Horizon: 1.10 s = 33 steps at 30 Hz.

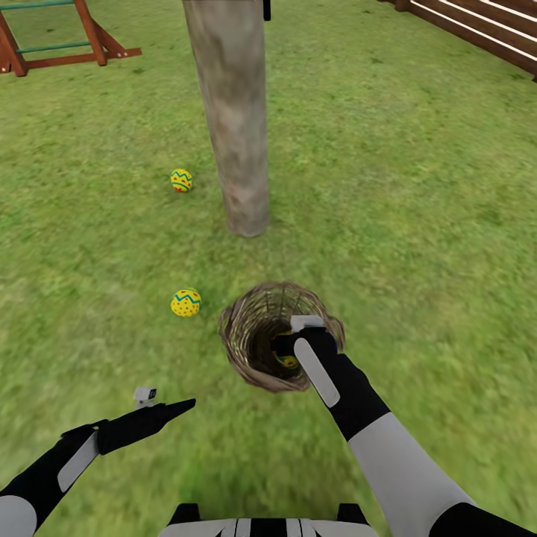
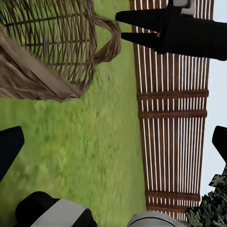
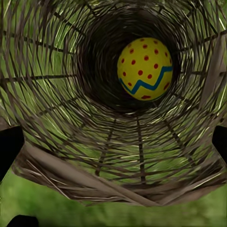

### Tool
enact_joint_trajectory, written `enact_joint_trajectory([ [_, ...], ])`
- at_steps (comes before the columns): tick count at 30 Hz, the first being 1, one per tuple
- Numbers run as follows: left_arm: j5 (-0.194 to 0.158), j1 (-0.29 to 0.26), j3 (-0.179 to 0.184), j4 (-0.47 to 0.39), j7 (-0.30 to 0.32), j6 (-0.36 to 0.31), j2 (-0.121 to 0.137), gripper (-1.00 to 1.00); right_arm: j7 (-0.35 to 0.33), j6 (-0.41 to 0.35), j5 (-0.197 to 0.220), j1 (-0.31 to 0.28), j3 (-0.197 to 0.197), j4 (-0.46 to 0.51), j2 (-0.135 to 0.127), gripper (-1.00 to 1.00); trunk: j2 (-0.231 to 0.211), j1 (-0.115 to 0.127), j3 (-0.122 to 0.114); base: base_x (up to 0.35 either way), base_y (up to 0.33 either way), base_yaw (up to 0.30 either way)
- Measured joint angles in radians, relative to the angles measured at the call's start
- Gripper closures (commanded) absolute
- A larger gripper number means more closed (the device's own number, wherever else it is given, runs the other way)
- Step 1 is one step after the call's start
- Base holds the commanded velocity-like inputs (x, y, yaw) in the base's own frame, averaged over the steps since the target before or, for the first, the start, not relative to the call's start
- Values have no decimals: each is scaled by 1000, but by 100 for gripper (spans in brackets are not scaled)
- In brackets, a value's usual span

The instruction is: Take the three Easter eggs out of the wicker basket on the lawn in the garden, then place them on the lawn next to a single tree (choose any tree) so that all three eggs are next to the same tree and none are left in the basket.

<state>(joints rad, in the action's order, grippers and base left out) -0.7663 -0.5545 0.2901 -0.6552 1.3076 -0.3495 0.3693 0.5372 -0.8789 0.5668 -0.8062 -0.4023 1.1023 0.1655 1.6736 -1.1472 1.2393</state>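
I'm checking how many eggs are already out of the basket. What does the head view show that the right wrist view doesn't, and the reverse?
Head view alone: two yellow red-dotted Easter eggs on the green lawn, one beside the thick grey-brown tree trunk, one nearer the basket, plus the left gripper hovering over grass and the right gripper reaching into the basket. Right wrist view alone: the full pattern of the third egg, with its blue-green zigzag, deep inside. Shared: the round brown woven-twig basket and that last egg, just glimpsed from the head.
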Motion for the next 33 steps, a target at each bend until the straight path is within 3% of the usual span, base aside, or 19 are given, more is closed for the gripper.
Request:
enact_joint_trajectory([
  [33,-2,0,1,1,1,1,2,-100,0,0,0,0,-1,-4,-3,-100,0,0,25,53,4,0],
])
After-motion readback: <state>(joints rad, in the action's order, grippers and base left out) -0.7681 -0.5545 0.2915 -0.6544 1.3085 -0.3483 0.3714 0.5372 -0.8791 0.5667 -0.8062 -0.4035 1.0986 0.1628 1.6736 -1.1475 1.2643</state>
